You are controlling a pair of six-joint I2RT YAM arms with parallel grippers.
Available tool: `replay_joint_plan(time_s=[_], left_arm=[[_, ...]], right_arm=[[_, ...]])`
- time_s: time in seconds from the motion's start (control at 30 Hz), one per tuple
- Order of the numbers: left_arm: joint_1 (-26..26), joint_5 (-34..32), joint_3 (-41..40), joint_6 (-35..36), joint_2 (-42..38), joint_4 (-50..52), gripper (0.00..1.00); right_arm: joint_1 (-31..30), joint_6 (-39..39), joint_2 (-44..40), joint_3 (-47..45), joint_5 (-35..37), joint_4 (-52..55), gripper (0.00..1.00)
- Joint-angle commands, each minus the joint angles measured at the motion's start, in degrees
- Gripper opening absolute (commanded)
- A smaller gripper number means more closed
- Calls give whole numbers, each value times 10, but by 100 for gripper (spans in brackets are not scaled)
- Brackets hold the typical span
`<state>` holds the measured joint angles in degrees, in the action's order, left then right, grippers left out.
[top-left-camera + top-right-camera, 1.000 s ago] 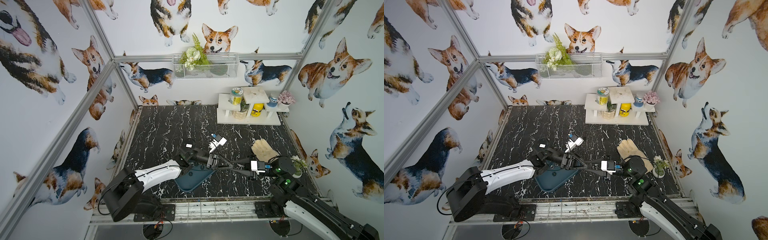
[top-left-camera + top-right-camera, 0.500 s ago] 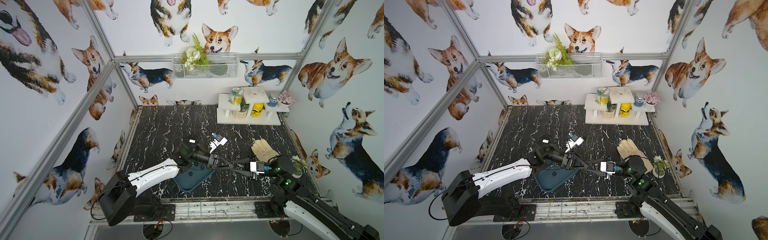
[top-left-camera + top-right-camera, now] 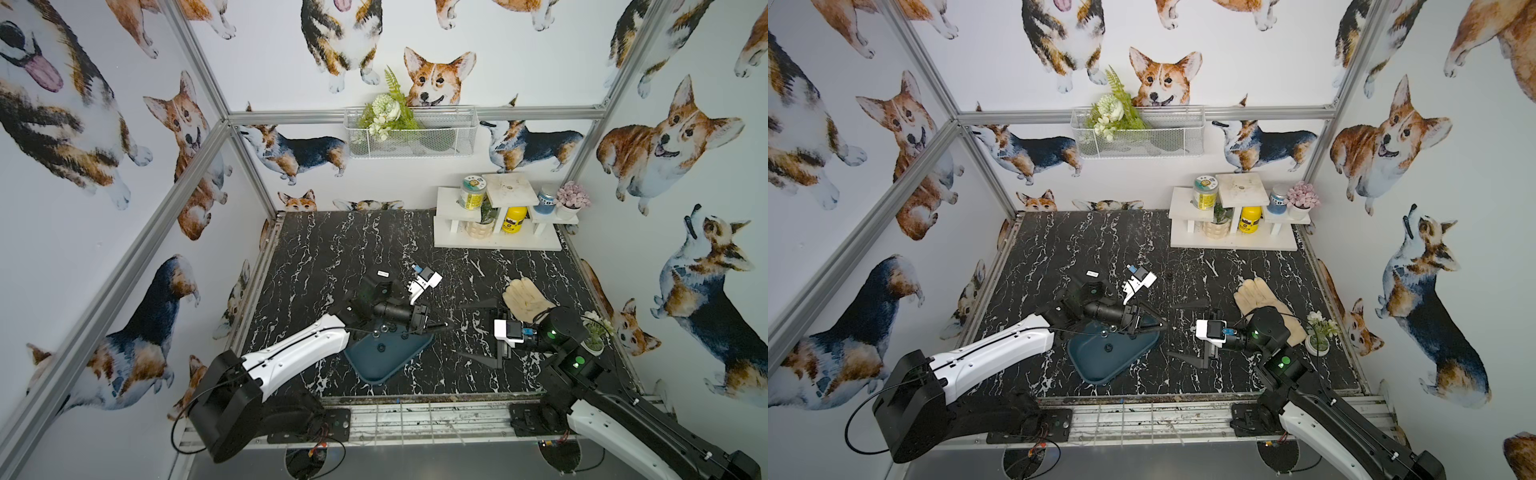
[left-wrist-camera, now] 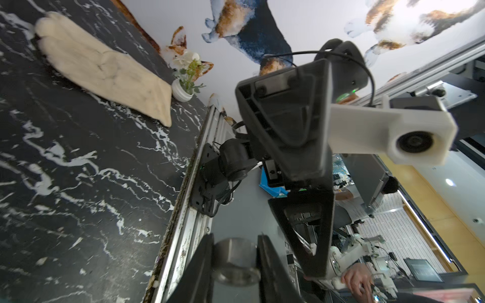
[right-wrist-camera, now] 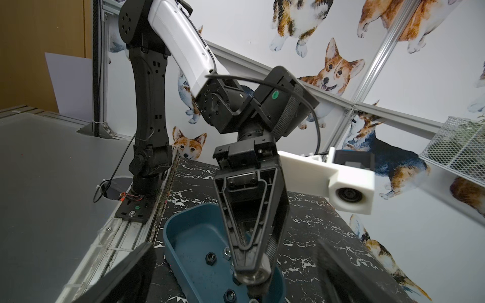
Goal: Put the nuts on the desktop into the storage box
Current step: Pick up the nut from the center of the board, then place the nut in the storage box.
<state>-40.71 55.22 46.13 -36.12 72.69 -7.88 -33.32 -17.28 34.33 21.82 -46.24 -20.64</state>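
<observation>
In both top views, the left gripper (image 3: pixel 436 328) reaches out level over the right end of the shallow dark teal-blue plastic storage box (image 3: pixel 384 353), which lies on the black white-veined marble-look surface (image 3: pixel 332 249) near its front edge. Its jaws are clenched together. The right gripper (image 3: pixel 478 330) points left towards it, jaws spread wide and holding nothing, 1 finger (image 3: pixel 476 305) on the far side and 1 on the near side. A cream work glove (image 3: pixel 525 299) lies just behind the right arm, and a white stepped shelf (image 3: pixel 494 239) stands at the far right corner.

In the left wrist view, the left gripper (image 4: pixel 235 258) grasps a shiny silver hexagonal metal nut (image 4: pixel 235 259) between its 2 dark fingers (image 4: pixel 199 270). The right gripper's black finger (image 4: pixel 294 131) looms just ahead, apart from the nut.

In the right wrist view, the left gripper (image 5: pixel 253 276) hangs over the storage box (image 5: pixel 183 230) with the silver nut (image 5: pixel 256 275) pinched at its tips. Several nuts already lie inside the box, among them a black one (image 5: pixel 210 258). The right gripper's own fingers (image 5: pixel 123 275) stand far apart at the picture's edges.
</observation>
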Motion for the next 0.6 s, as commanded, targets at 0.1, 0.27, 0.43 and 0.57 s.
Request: replay_joint_plan(time_s=[0.1, 0.27, 0.43, 0.57], left_arm=[[14, -132, 23, 146, -19, 238, 14], [14, -273, 33, 185, -29, 347, 15], [13, -390, 17, 162, -34, 385, 15], [14, -444, -3, 142, -37, 393, 15]], right_arm=[[0, -44, 30, 24, 12, 94, 100], [-5, -63, 81, 52, 17, 152, 100], [-21, -89, 102, 57, 71, 160, 100], [-29, -107, 113, 59, 94, 172, 100]])
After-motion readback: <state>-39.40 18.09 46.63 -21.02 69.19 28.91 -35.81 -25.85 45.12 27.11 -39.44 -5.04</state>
